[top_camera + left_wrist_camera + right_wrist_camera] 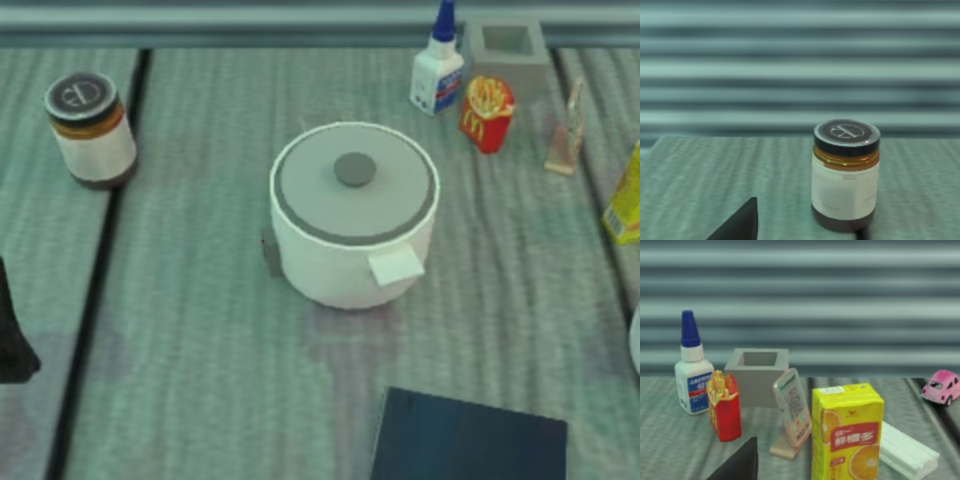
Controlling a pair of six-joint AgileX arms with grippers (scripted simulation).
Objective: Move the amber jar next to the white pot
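The amber jar (90, 130) stands upright at the table's far left; it has a black lid, an amber band and a white label. In the left wrist view the amber jar (845, 175) is ahead of my left gripper (807, 234), which is open and holds nothing. Its dark left finger (737, 225) is well short of the jar. In the top view my left arm (12, 345) shows only at the left edge. The white pot (350, 215) sits mid-table with a grey-ringed lid, far from the jar. My right gripper (800, 476) is open and faces clutter; it is out of the top view.
At the back right stand a glue bottle (437, 70), a grey box (507, 45), a fries carton (487, 112), a phone on a stand (567, 135) and a yellow juice box (625, 195). A dark blue slab (470, 440) lies at the front. A pink toy car (941, 386) is beyond.
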